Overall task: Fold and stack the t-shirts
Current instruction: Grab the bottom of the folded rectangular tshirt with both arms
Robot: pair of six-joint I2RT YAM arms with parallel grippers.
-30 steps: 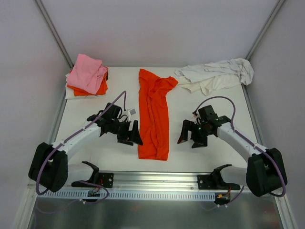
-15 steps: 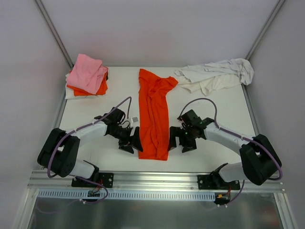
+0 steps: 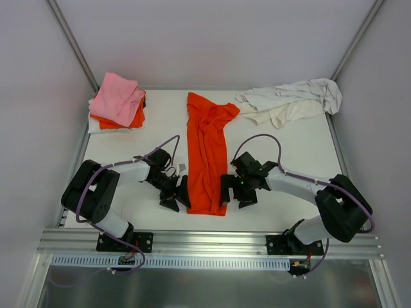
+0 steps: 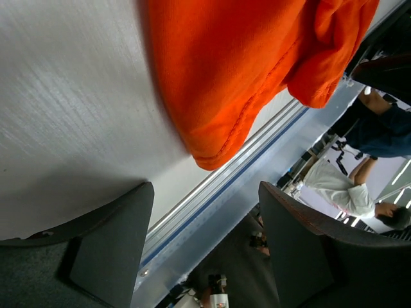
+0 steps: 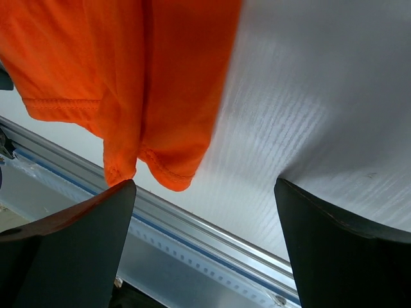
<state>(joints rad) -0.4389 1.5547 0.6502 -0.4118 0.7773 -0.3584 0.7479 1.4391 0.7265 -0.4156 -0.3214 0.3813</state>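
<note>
Near edge: your left gripper [image 3: 176,197] and right gripper [image 3: 234,194] sit low over table [image 3: 282,151], both with jaws apart and nothing between them. They flank near hem of orange t-shirt [image 3: 207,154]: left one just left of its near-left corner, right one just right of its near-right corner, about equally close. Shirt lies mid-table, long axis near-far. Far left: folded stack [image 3: 119,102]. Far right: crumpled white t-shirt [image 3: 289,102].
</note>
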